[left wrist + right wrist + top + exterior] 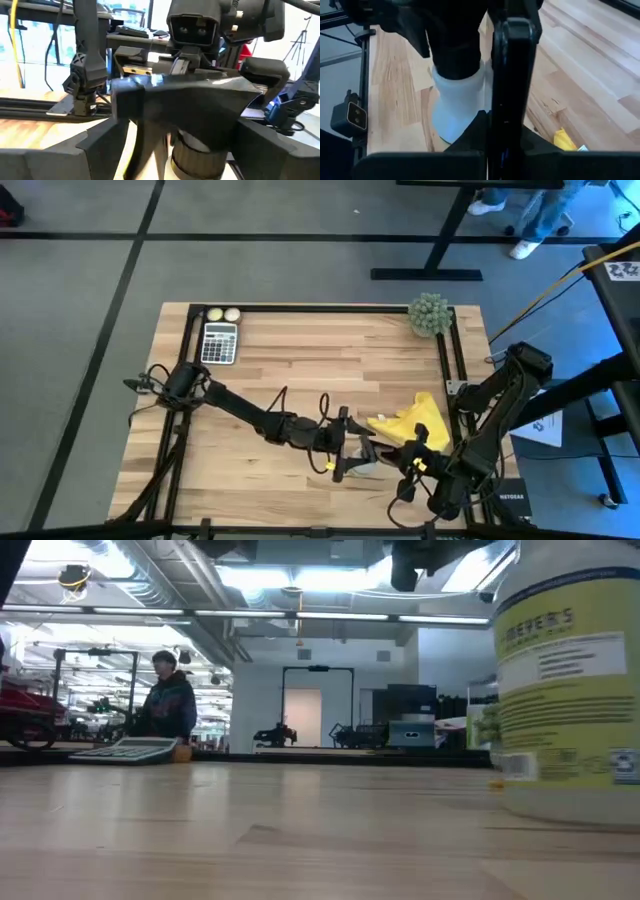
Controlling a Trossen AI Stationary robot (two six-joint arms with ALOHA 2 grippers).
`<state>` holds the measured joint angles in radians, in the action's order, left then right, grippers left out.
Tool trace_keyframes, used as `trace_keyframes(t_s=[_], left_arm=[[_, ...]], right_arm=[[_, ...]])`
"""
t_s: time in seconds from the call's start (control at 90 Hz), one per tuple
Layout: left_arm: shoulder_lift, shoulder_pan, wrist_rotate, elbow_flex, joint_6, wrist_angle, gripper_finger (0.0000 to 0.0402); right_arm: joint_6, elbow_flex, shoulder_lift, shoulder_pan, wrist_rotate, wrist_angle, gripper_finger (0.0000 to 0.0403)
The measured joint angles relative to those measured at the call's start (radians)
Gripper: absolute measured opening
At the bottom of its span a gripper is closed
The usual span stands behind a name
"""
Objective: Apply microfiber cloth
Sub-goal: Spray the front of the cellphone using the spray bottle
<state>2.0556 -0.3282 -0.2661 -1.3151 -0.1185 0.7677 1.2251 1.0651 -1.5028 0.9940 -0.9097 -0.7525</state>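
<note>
The yellow microfiber cloth (pixel 410 420) lies crumpled on the wooden table at the right, and one corner of it (pixel 565 140) shows in the right wrist view. A white spray bottle (pixel 570 690) with a black sprayer head stands upright on its base near the table's front middle. My left gripper (pixel 352 455) is shut on the bottle's top. Just to its right, my right gripper (pixel 415 455) is shut on a black smartphone (pixel 512 75), held close to the bottle (pixel 457 105) and near the cloth's front edge. My left gripper has the bottle's black sprayer head (pixel 185 100) between its two fingers, one on each side (pixel 122 107). The fingers come in roughly level from the table's left. The bottle stays upright with its base on the table. My right gripper pinches the smartphone by its two flat faces, near the end closest to the wrist (pixel 507 145). The phone shows edge-on and reaches straight out beyond the fingertips toward the bottle. Whether its far end touches the table is hidden.
A calculator (pixel 219 342) and two small pale balls (pixel 223 314) lie at the far left corner, and a green spiky ball (pixel 430 313) at the far right. A black frame rail (pixel 447 360) borders the table. A person (pixel 168 695) is in the room beyond.
</note>
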Motion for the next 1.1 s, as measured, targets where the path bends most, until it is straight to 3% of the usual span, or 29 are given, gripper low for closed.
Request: trace_keyframes(t_s=[0.467,1.1], left_arm=[[-0.001,-0.012,-0.002,0.0,-0.005,-0.011,0.0301],[-0.004,-0.026,0.001,0.0,-0.025,-0.009,0.0301]], right_arm=[[-0.034,0.002,0.099,0.093,0.036,-0.078,0.0003],[-0.302,0.002,0.079,0.066,0.038,0.12,0.0003]])
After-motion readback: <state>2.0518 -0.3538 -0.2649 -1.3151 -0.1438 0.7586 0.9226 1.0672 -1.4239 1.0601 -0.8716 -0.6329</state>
